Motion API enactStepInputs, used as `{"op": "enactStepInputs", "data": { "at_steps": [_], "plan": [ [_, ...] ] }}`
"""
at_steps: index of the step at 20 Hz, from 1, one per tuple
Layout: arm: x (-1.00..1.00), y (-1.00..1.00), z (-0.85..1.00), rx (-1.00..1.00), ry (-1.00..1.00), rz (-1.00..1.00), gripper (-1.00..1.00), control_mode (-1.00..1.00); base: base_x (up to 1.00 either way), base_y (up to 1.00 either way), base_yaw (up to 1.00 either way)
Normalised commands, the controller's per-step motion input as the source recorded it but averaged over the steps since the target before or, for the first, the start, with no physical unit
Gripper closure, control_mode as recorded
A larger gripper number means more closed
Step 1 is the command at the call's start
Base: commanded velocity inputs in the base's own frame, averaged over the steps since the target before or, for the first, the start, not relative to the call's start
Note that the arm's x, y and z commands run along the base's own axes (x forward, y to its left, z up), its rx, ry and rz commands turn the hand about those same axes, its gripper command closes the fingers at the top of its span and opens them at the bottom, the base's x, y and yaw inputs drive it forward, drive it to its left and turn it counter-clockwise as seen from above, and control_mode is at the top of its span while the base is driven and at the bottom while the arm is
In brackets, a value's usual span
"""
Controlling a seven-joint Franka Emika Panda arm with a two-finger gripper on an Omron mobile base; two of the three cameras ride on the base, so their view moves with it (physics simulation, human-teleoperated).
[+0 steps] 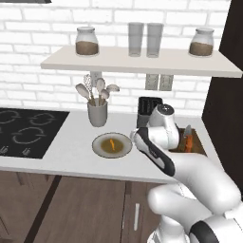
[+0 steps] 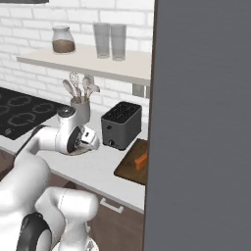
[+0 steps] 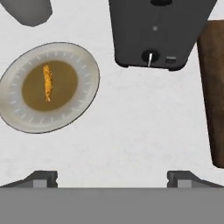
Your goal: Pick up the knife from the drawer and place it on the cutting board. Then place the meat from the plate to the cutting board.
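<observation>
Counter: pale worktop, white brick wall behind.
Knife (image 1: pixel 188 140): lying on cutting board (image 2: pixel 131 166).
Meat (image 3: pixel 47 82): centre of plate (image 3: pixel 78 57); probably light, soft, slippery; pinch mid-strip, across its width.
Gripper (image 3: pixel 113 178): spread wide, empty, above bare counter beside plate.

Kitchen: hob (image 1: pixel 28 130), toaster (image 2: pixel 121 125), utensil crock (image 1: pixel 97 114), brick backsplash (image 1: pixel 42 42).

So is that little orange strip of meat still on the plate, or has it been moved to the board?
Still on the plate. The meat lies in its brownish centre, and the open, empty gripper hovers above the counter beside it.
</observation>
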Motion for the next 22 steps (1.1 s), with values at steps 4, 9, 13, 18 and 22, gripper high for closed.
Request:
{"op": "enactStepInputs", "data": {
  "at_steps": [4,9,13,18,22],
  "plan": [
    [0.18,0.75,-0.12,0.00,0.00,0.09,-1.00,-1.00,0.00,0.00,0.00],
    [0.29,0.59,-0.07,0.00,0.00,0.01,-1.00,-1.00,0.00,0.00,0.00],
    [0.44,0.43,-0.17,0.00,0.00,0.00,-1.00,-1.00,0.00,0.00,0.00],
    [0.33,0.23,-0.05,0.00,0.00,0.00,-1.00,-1.00,0.00,0.00,0.00],
    [0.26,0.00,-0.01,0.00,0.00,0.00,-1.00,-1.00,0.00,0.00,0.00]
  ]
}}
